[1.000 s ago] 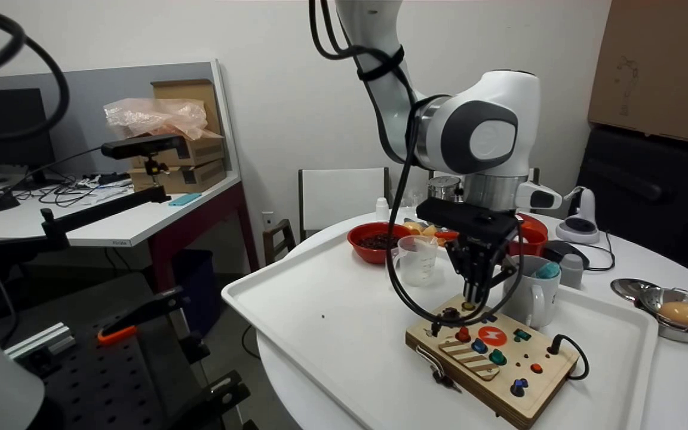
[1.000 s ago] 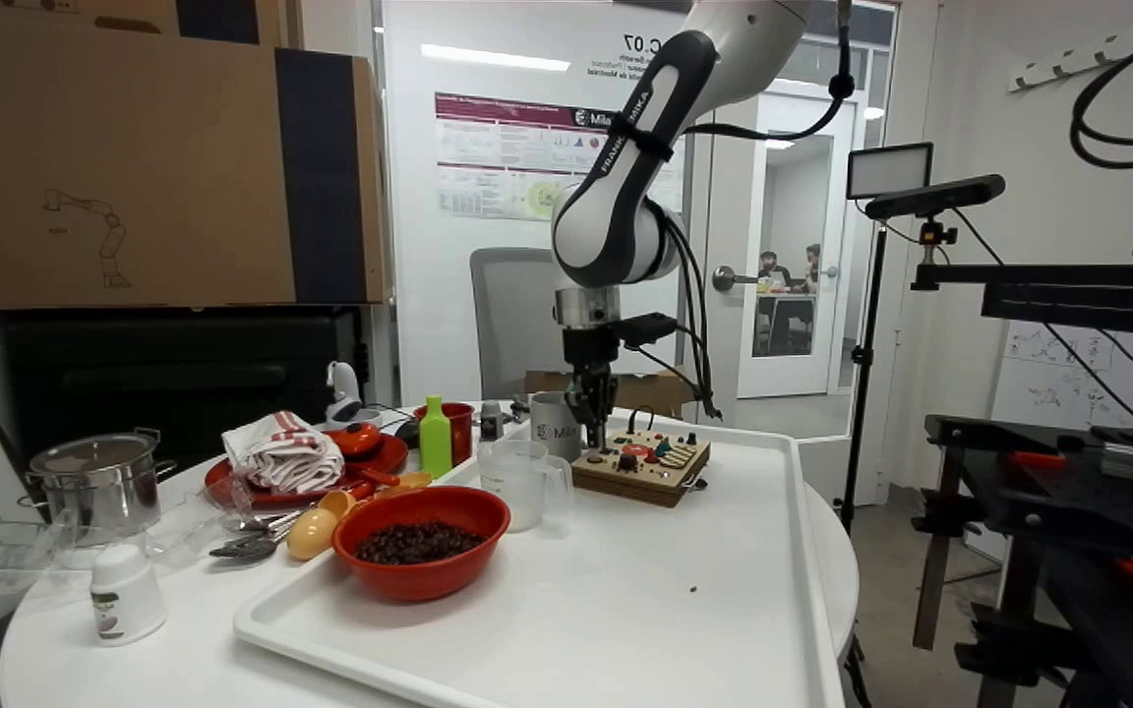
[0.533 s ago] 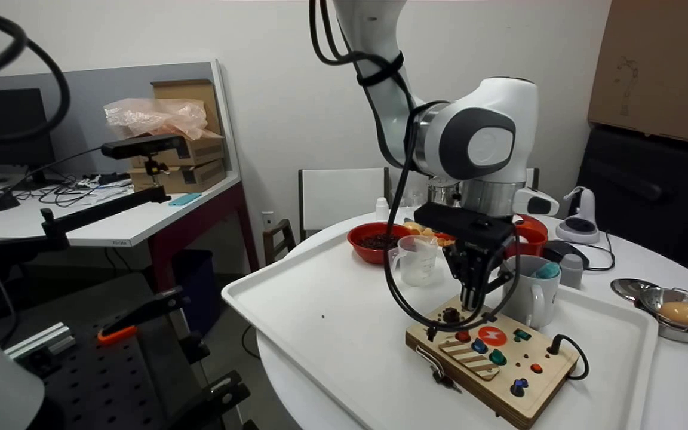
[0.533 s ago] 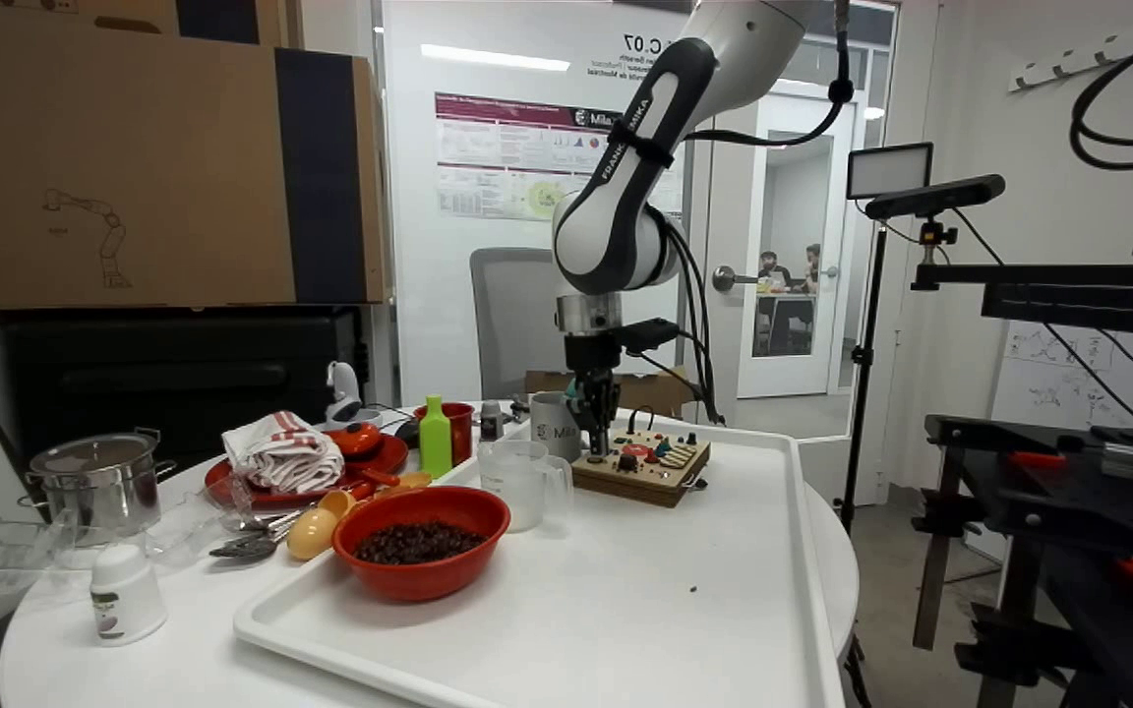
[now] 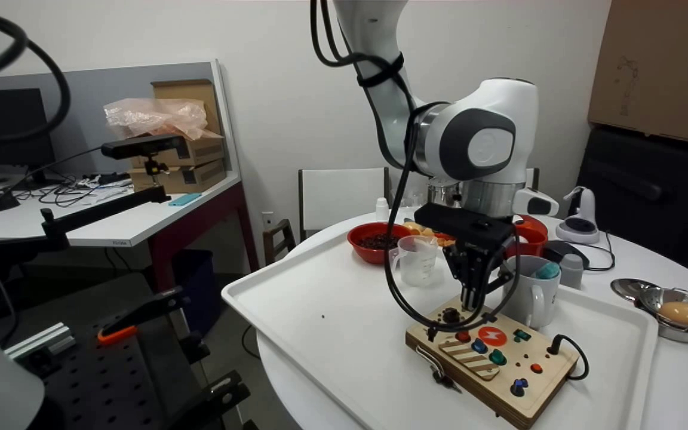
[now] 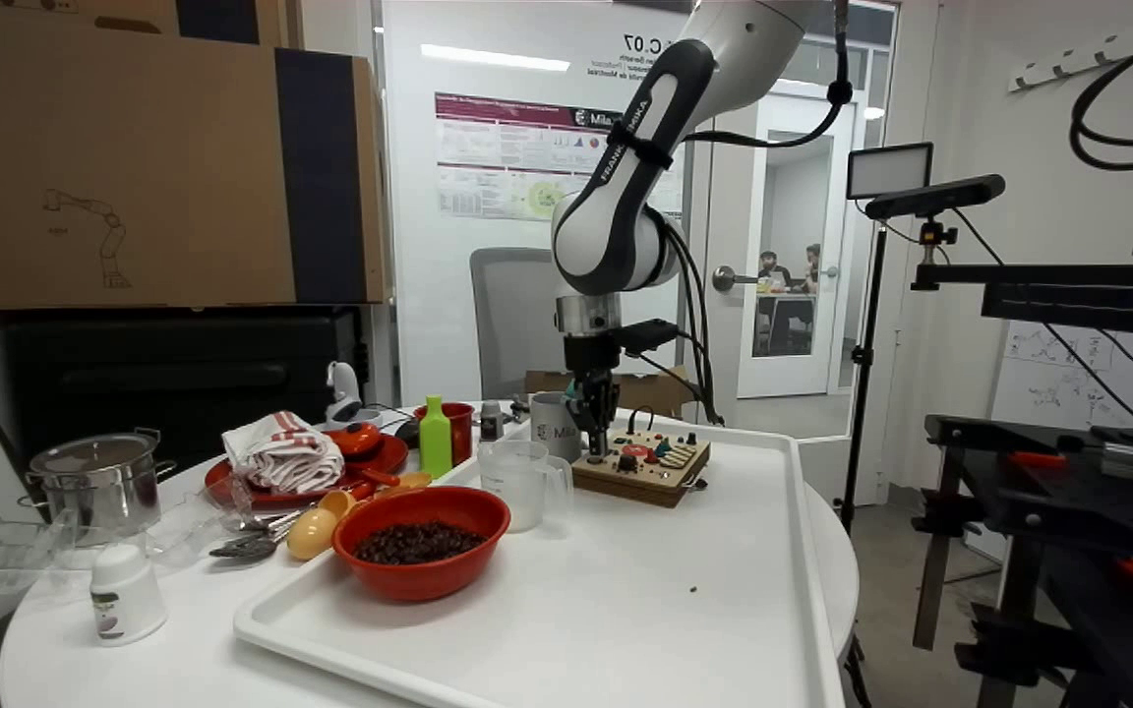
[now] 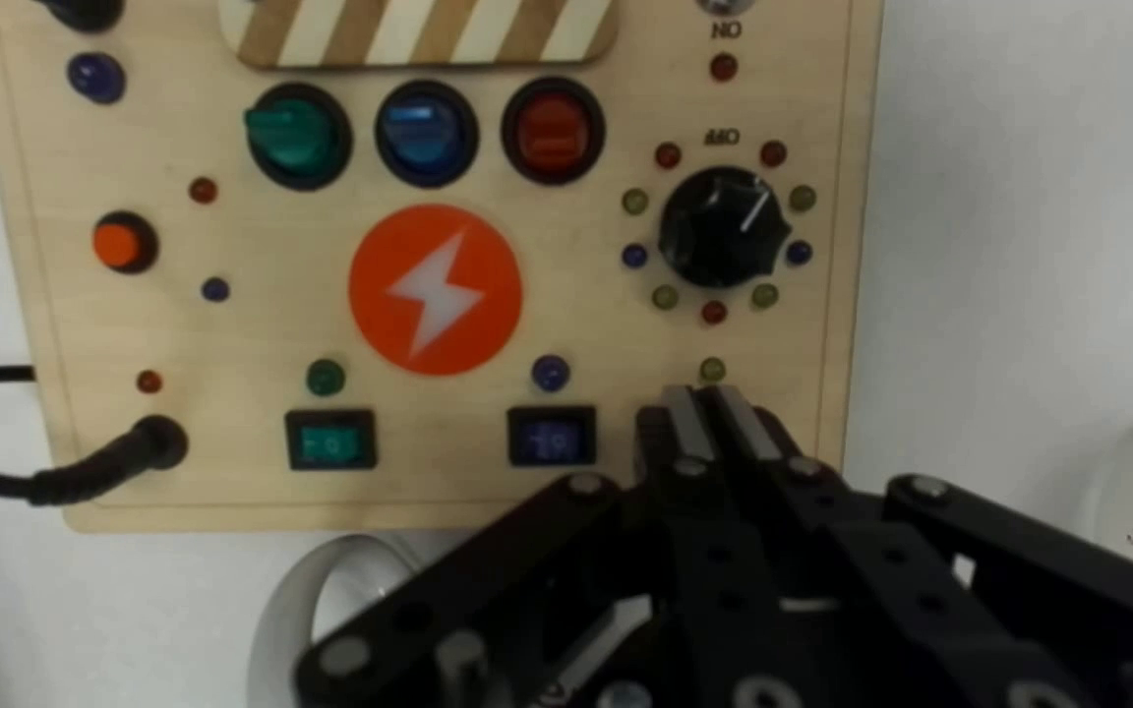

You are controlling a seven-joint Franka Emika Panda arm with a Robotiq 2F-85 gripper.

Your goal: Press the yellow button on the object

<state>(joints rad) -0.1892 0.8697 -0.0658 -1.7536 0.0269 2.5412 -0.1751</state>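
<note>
In an exterior view we found the wooden control board [image 5: 510,349] on the tray [image 5: 344,340], just beside the mug [image 5: 522,303], the gripper [image 5: 470,304] pointing down over one end. In an exterior view a measuring cup [image 6: 515,479] stood near that end. In the wrist view we recorded the fingers [image 7: 690,423] drawn together near the black dial [image 7: 719,236]; the yellow button we could not make out.

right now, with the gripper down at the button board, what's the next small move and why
Probably ease the gripper lightly straight down: its closed fingertips stand at a corner of the wooden board, near the dark blue switch, apparently covering the yellow button, and whether that is already pressed cannot be seen.
</note>
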